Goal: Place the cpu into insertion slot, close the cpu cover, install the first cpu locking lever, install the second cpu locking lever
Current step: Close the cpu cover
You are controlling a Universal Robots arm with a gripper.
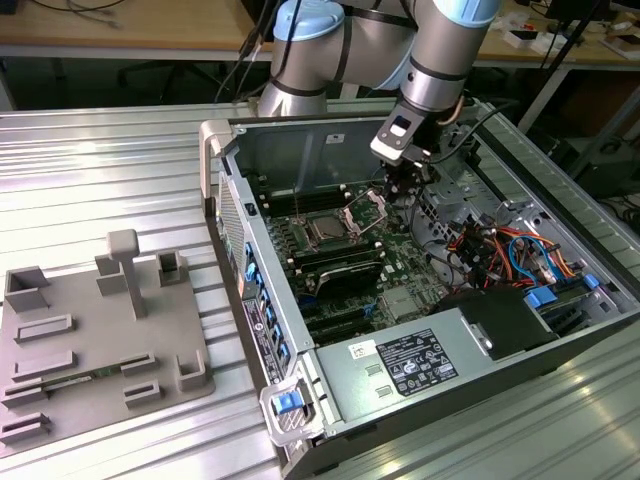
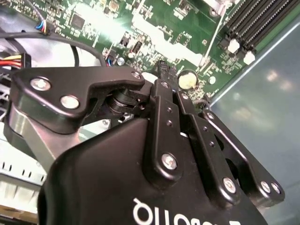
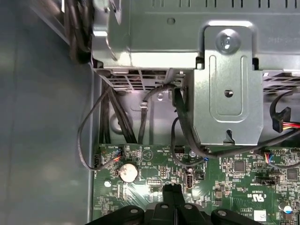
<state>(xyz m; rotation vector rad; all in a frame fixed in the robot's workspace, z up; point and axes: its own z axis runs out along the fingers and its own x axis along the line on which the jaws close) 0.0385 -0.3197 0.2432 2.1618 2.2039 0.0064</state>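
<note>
The gripper point(image 1: 398, 188) hangs low inside the open computer case point(image 1: 300, 150), its fingers drawn narrow with the tips together and nothing seen between them; both wrist views show the tips point(image 2: 161, 70) point(image 3: 171, 189) over the green motherboard point(image 3: 154, 168), near a round coin cell point(image 3: 127, 173). The cpu point(image 1: 327, 229) lies flat in the insertion slot point(image 1: 306, 232), near the gripper toward the exterior view's left. The cpu cover point(image 1: 366, 207) stands raised between cpu and gripper, just beside the fingertips. The case also holds a grey power supply box point(image 1: 410, 365), well apart from the gripper. A grey tray point(image 1: 100, 340) rests on the worktop point(image 1: 100, 170), farther off.
</note>
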